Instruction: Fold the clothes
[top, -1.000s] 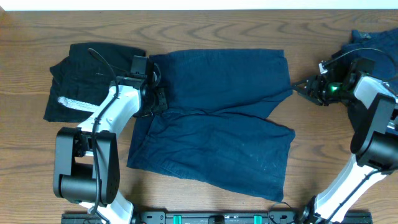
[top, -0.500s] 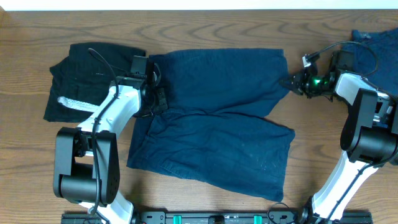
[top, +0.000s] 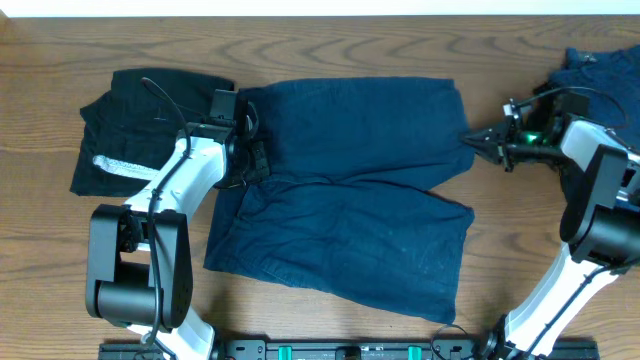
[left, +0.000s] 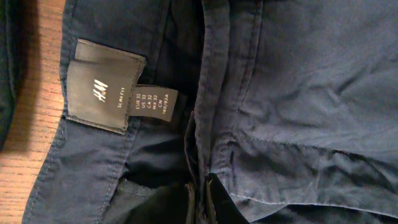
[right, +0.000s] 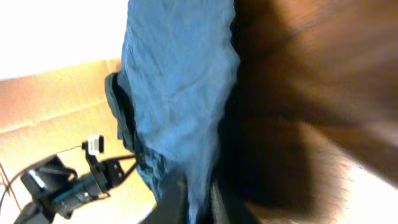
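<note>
- Shorts (top: 350, 180): navy, spread flat at the centre of the table (top: 350, 45), waistband toward the left of the overhead frame, legs toward the right.
- Left gripper (top: 258, 160): at the waistband; in the wrist view its jaws are pressed together, pinching a fold of the shorts' cloth at bottom centre, right of the label (left: 104, 87).
- Right gripper (top: 472, 141): at the shorts' right edge, upper leg; the wrist view shows a strip of blue cloth nipped between its narrow-set jaws.
- Black garment (top: 130, 130): crumpled at upper left, a whitish band (top: 115, 165) along its lower part, just beside the shorts.
- Navy garment (top: 600, 65): upper right corner, partly out of frame.
</note>
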